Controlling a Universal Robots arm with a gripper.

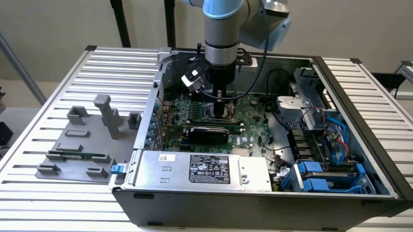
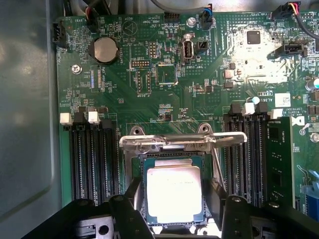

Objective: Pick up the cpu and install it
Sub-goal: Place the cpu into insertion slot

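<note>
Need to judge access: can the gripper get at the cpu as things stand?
Probably yes: the gripper hangs right over the cpu, jaws open either side, and the socket's load plate stands raised.

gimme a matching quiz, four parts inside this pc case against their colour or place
1 cpu
2 coin cell
3 power supply
4 drive caddies

a blue
b round, silvery, on the green board
c lying in the socket
d grey metal box with a label

Pairs: 1-c, 2-b, 3-d, 4-a
</note>
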